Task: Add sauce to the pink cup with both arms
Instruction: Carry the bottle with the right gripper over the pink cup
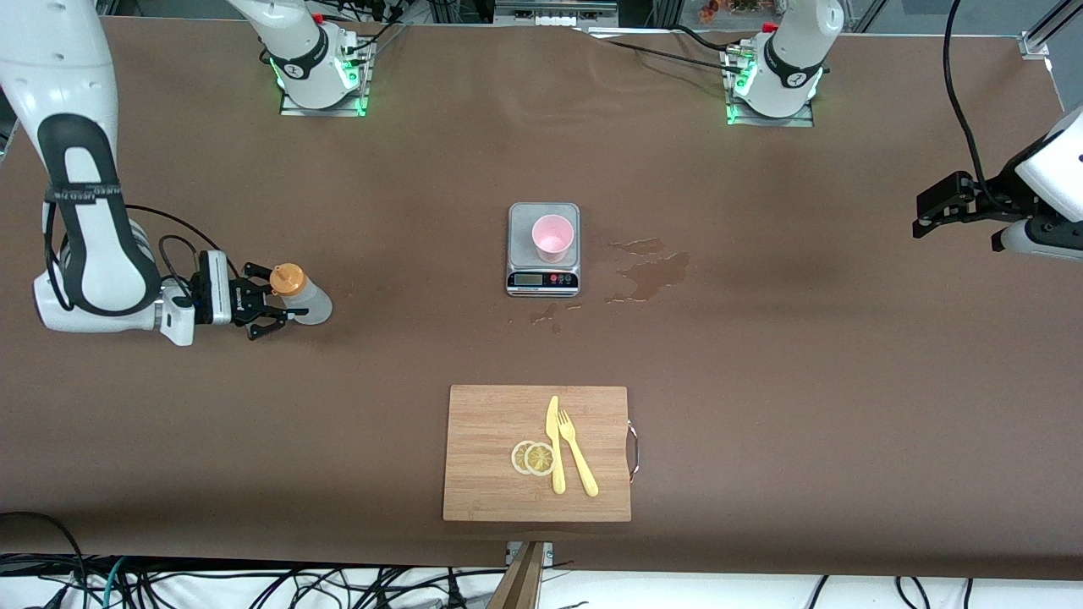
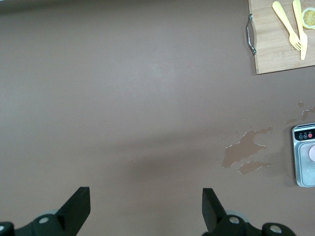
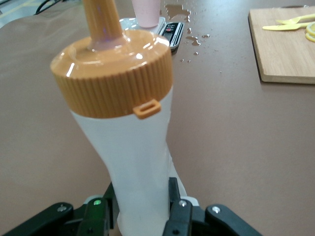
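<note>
The sauce bottle [image 1: 303,297], whitish with an orange nozzle cap, is toward the right arm's end of the table. My right gripper [image 1: 272,314] is shut on its lower body. The right wrist view shows the fingers pinching the bottle [image 3: 133,147] at its narrow waist, at my right gripper [image 3: 142,199]. The pink cup [image 1: 552,238] stands upright on a small scale [image 1: 543,282] mid-table; it also shows in the right wrist view [image 3: 146,12]. My left gripper [image 1: 926,217] hangs open and empty over the table's left-arm end, with its jaws wide apart in the left wrist view [image 2: 146,209].
A wet spill [image 1: 651,271] lies on the brown table beside the scale, toward the left arm's end. A wooden cutting board [image 1: 491,457] nearer the front camera carries lemon slices [image 1: 533,458], a yellow knife [image 1: 554,444] and a fork [image 1: 577,452].
</note>
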{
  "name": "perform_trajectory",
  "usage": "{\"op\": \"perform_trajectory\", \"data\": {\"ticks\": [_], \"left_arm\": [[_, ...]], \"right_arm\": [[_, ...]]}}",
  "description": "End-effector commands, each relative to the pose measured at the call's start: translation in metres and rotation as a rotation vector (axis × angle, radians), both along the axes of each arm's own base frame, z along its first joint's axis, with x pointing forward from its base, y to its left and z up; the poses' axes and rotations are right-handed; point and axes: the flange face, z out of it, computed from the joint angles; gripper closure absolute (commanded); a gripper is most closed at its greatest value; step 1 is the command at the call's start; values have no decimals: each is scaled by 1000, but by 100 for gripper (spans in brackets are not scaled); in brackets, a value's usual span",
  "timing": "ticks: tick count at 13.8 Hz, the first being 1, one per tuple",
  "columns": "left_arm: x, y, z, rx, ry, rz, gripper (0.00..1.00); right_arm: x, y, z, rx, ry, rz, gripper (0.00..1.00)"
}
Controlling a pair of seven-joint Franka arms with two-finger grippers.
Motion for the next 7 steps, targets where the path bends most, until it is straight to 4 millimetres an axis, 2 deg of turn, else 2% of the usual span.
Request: {"op": "perform_trajectory", "data": {"ticks": [1, 2, 4, 7], "left_arm": [[-3, -2, 7, -4, 4, 4, 0], [-3, -2, 6, -3, 5, 4, 0], [-3, -3, 5, -1, 7, 3, 0], [-3, -3, 4, 0, 10, 2, 0]], "right_arm": [[3, 36, 54, -125, 1, -3, 59], [5, 52, 67, -164, 3, -6, 59], [4, 70, 80, -227, 34, -23, 59], [5, 114, 103, -275, 6, -27, 59]]}}
